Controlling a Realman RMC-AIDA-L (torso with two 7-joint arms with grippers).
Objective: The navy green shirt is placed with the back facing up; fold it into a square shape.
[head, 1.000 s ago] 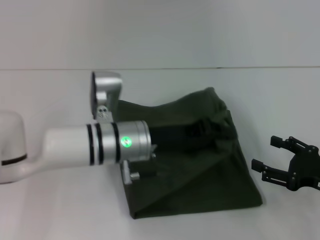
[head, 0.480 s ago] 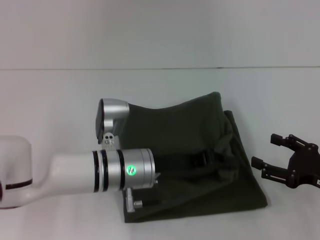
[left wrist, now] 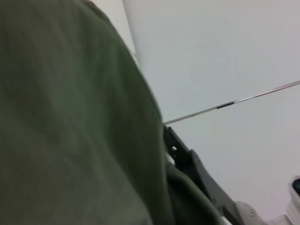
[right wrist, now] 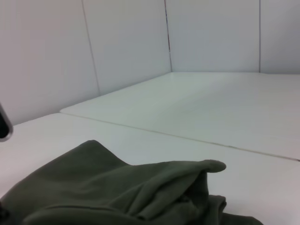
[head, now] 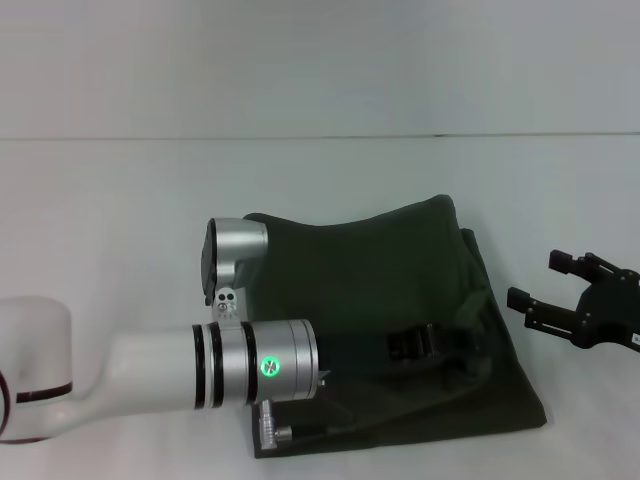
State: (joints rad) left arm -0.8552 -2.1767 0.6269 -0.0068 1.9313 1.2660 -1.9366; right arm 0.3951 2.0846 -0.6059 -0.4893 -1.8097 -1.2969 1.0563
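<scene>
Since a second ago the left arm has swung lower and nearer the camera, drawing a fold of the olive green shirt (head: pixel 400 290) with it, so the cloth's raised peak has dropped and its near-right corner has spread farther out. Plain white surface (head: pixel 110 210) carries everything, and it runs on past a thin dark seam to a pale wall; the right wrist view shows that wall in panels with a vertical joint. No containers are in sight. Dark olive and rumpled, the shirt lies in a rough folded shape at the middle of the surface, far edge lifted in a soft ridge. Buried among the folds, the left gripper (head: pixel 425 342) has its fingers pinching a layer of the shirt; the left wrist view is filled with green cloth draped over a dark finger. Off the shirt's right side, apart from it, the right gripper (head: pixel 545 292) hovers with fingers spread.
</scene>
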